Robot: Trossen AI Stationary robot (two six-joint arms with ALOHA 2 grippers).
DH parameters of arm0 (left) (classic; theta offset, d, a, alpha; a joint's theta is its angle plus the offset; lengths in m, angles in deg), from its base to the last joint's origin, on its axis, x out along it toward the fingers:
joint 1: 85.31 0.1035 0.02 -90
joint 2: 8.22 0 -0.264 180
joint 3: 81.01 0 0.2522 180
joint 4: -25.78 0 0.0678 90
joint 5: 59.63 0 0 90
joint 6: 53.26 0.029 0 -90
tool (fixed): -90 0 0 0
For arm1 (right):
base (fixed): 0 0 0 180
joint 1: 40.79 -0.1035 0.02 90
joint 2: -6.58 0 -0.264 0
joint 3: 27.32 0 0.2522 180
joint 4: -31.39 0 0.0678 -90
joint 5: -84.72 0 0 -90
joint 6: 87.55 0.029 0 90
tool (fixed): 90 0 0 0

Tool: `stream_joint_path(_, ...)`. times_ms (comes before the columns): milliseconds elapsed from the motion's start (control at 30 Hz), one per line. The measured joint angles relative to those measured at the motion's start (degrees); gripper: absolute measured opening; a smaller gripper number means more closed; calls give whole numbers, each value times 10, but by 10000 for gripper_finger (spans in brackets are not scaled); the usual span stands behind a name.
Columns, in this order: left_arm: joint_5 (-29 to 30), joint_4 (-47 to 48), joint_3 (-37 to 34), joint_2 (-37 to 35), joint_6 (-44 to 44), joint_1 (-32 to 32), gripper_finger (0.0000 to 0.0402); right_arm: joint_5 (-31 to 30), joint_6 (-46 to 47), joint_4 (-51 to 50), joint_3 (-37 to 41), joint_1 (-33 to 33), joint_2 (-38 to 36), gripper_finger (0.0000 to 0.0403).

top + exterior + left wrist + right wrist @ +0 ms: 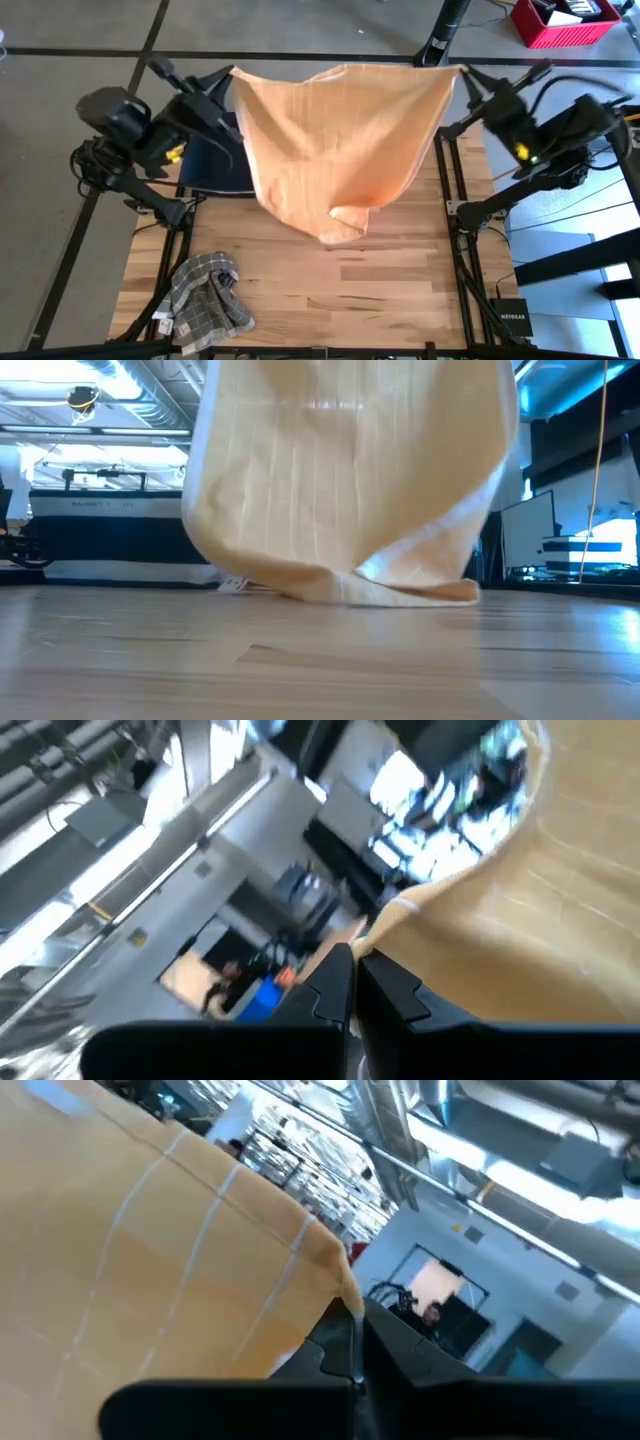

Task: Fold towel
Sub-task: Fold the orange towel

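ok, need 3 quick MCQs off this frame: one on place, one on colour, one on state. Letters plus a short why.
1. Where does the grey checked cloth lie on the wooden table?
A. near corner on the left arm's side
B. far corner on the right arm's side
C. dead centre

2. What colour is the towel held up between the arms?
A. blue
B. pale orange
C. green

3. How does the towel hang?
A. fully clear of the table
B. spread flat on the table
C. top corners held up, bottom edge touching the table

Key: 1 A, the high view shows it crumpled at that corner. 2 B, every view shows pale orange fabric. 3 C, the left tool and right tool each pinch a top corner, and the low view shows the bottom edge bunched on the wood.
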Motion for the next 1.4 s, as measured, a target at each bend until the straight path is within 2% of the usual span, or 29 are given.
stream_joint_path(167,-7,-16,0,0,-6,-12,5,-58,4,-32,-65,-1,23,7)
stream_joint_path(300,-8,-18,0,0,-10,-11,5,-56,24,-61,-103,0,34,7)
stream_joint_path(467,-17,-80,0,1,60,43,5,25,-13,-64,-139,22,39,7)
stream_joint_path(767,-129,-258,-1,2,203,118,5,138,-18,-72,-180,86,41,10)
stream_joint_path(867,-169,-276,-1,2,193,132,5,157,-18,-83,-181,105,39,9)
stream_joint_path(1100,-220,-278,-1,5,141,165,5,206,-17,-102,-187,150,39,8)
stream_joint_path(1233,-216,-253,-1,5,84,166,5,181,57,-117,-187,150,42,7)
stream_joint_path(1400,-155,-215,-1,4,60,138,5,124,135,-147,-188,150,42,6)
